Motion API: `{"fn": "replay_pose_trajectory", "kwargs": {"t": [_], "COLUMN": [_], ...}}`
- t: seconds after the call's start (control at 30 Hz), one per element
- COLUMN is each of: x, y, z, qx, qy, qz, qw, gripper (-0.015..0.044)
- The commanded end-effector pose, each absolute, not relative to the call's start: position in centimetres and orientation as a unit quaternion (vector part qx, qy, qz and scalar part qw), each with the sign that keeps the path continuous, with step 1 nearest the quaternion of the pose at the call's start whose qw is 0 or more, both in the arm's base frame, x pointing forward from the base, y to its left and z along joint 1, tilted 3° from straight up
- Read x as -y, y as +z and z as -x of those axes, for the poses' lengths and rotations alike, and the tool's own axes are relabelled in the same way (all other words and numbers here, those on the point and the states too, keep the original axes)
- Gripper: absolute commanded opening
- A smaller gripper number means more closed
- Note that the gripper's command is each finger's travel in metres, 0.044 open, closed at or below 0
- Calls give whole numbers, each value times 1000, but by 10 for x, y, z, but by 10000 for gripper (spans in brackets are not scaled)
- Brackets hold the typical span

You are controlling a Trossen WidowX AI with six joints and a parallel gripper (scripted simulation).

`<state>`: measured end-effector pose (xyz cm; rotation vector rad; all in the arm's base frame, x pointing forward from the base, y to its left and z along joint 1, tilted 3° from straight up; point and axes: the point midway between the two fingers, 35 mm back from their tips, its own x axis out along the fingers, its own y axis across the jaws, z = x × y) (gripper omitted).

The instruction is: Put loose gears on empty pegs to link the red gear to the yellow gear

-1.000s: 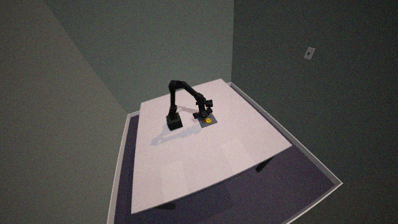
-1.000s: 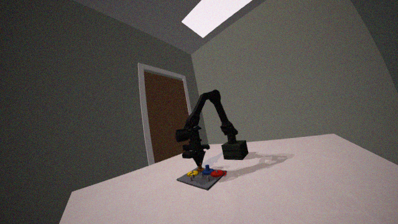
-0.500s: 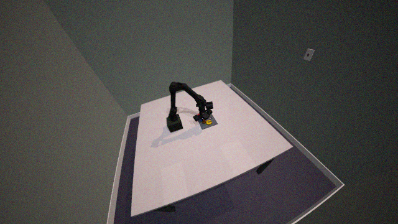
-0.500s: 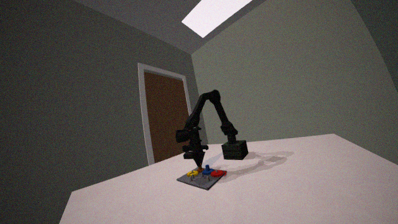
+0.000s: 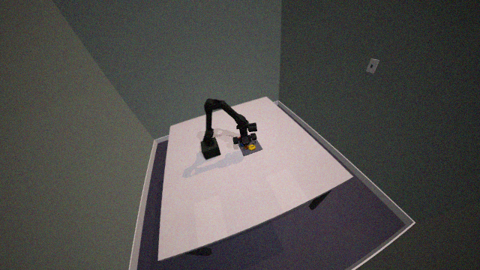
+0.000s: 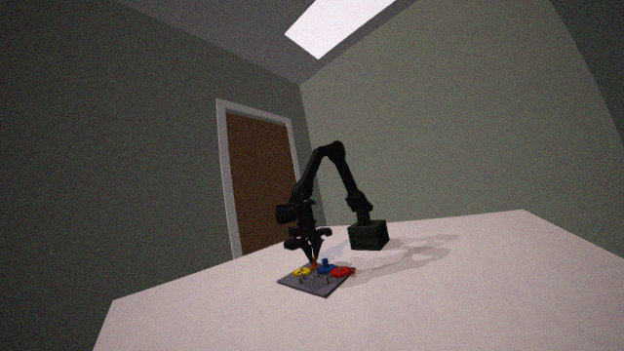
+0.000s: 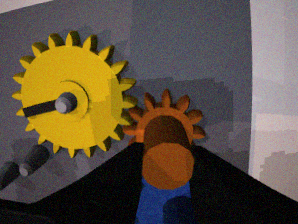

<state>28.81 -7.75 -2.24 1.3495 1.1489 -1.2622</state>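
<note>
Your hand point(image 5: 245, 145) point(image 6: 314, 263) point(image 7: 166, 153) grips the orange gear point(image 6: 314, 265) point(image 7: 167, 162) by its stem, between the yellow gear point(image 5: 252, 147) point(image 6: 301, 271) point(image 7: 72, 95) and the blue gear point(image 6: 325, 267) point(image 7: 162, 202). Beyond the blue one is the red gear point(image 6: 342, 272). You look to be seating the last link; press until it sits flat on the board point(image 5: 252, 152) point(image 6: 319, 289) point(image 7: 190, 45), then release and lift straight up.

Brown door point(image 6: 258, 180), white-framed, left of centre, exterior view; bright ceiling panel point(image 6: 336, 24), top centre; pale wall plate point(image 5: 372, 66), upper right, top view.
</note>
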Motion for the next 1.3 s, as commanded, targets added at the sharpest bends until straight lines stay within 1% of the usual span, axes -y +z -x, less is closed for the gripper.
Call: {"fn": "replay_pose_trajectory", "kwargs": {"t": [0.0, 0.13, 0.17, 0.3, 0.5, 0.6, 0.63, 0.73, 0.77, 0.97, 1.0, 1.27], "x": [78, 78, 78, 78, 79, 80, 79, 80, 80, 80, 80, 80], "y": [-24, -22, -22, -16, 21, 26, 22, 63, 67, 67, 67, 67], "z": [-289, -288, -288, -289, -287, -287, -287, -282, -281, -281, -281, -281], "qx": [-453, -466, -471, -486, -511, -514, -508, -508, -508, -508, -508, -508], "qy": [-527, -515, -510, -496, -470, -466, -474, -474, -474, -474, -474, -474], "qz": [-563, -552, -547, -533, -507, -503, -510, -510, -510, -510, -510, -510], "qw": [448, 462, 468, 484, 511, 515, 508, 508, 508, 508, 508, 508], "gripper": [26, 131, 140, 140, 140, 140, 166, 245, 271, 429, 440, 440]}}
